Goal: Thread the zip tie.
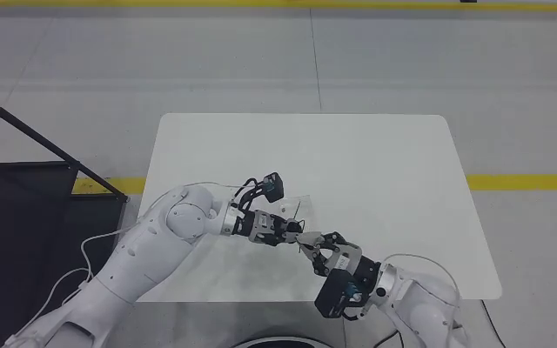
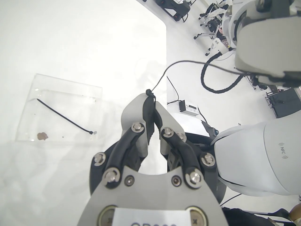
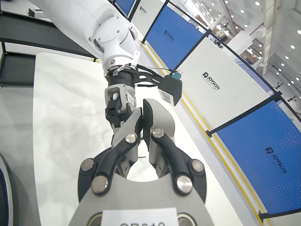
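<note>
Two grippers, one tie stretched between them over the table's (image 1: 383, 165) near side.

Left gripper (image 2: 150, 100) is clamped on the tie (image 2: 148, 92) just under its head. Right gripper (image 3: 143, 116) has its fingers pressed together, apparently on the tail, though that contact is hard to make out. Threading well likely means holding the head steady, bringing the tail tip square to the slot and keeping the strap free of twist. Count: two ties, one held in the air and a second tie (image 2: 63, 117) lying in the single clear tray (image 2: 68, 84), with one brown scrap (image 2: 42, 136) nearby.
</note>
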Controlling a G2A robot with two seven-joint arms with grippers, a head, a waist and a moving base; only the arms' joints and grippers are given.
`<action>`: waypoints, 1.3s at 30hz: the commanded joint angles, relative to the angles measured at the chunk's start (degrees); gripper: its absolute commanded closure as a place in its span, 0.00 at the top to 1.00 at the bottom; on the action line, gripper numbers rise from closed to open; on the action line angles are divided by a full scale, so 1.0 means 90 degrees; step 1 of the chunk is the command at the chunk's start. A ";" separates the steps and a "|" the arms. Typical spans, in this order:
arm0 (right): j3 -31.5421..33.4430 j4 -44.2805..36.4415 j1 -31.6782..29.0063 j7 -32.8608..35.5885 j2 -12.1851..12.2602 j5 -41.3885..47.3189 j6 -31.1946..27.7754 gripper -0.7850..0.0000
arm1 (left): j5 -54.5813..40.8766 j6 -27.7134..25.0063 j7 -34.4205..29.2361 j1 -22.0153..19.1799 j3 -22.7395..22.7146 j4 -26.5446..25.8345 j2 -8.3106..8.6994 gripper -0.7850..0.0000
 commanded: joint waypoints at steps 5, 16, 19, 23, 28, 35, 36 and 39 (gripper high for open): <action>-0.0060 0.0005 0.0089 -0.0024 0.0023 0.0003 -0.0235 0.00 | 0.0000 0.0033 0.0035 -0.0013 0.0003 0.0018 -0.0003 0.00; -0.0030 0.0025 0.0111 -0.0139 0.0084 0.0011 -0.0501 0.00 | 0.0027 0.0051 0.0078 -0.0016 0.0001 0.0034 -0.0002 0.00; -0.0024 0.0020 0.0102 -0.0014 0.0084 0.0029 -0.0350 0.00 | 0.0044 -0.0004 0.0085 -0.0015 0.0013 0.0020 -0.0004 0.00; -0.0029 -0.0012 0.0081 -0.0077 0.0086 0.0068 -0.0152 0.00 | 0.0048 -0.0033 0.0084 -0.0018 0.0020 0.0031 -0.0003 0.00; 0.0057 -0.0020 -0.0003 -0.0264 0.0110 0.0094 -0.0050 0.00 | 0.0046 -0.0039 -0.0005 -0.0040 0.0061 0.0053 -0.0004 0.00; 0.0282 -0.0011 -0.0034 -0.0457 0.0164 0.0202 -0.0254 0.00 | -0.0003 -0.0111 -0.0266 -0.0183 0.0087 0.0096 0.0005 0.00; 0.0319 -0.0026 -0.0032 -0.0488 0.0173 0.0220 -0.0303 0.00 | -0.0030 -0.0114 -0.0346 -0.0223 0.0092 0.0108 0.0008 0.00; 0.0401 -0.0054 0.0001 -0.0559 0.0201 0.0246 -0.0506 0.00 | -0.0154 -0.0161 -0.0569 -0.0357 0.0120 0.0152 0.0011 0.00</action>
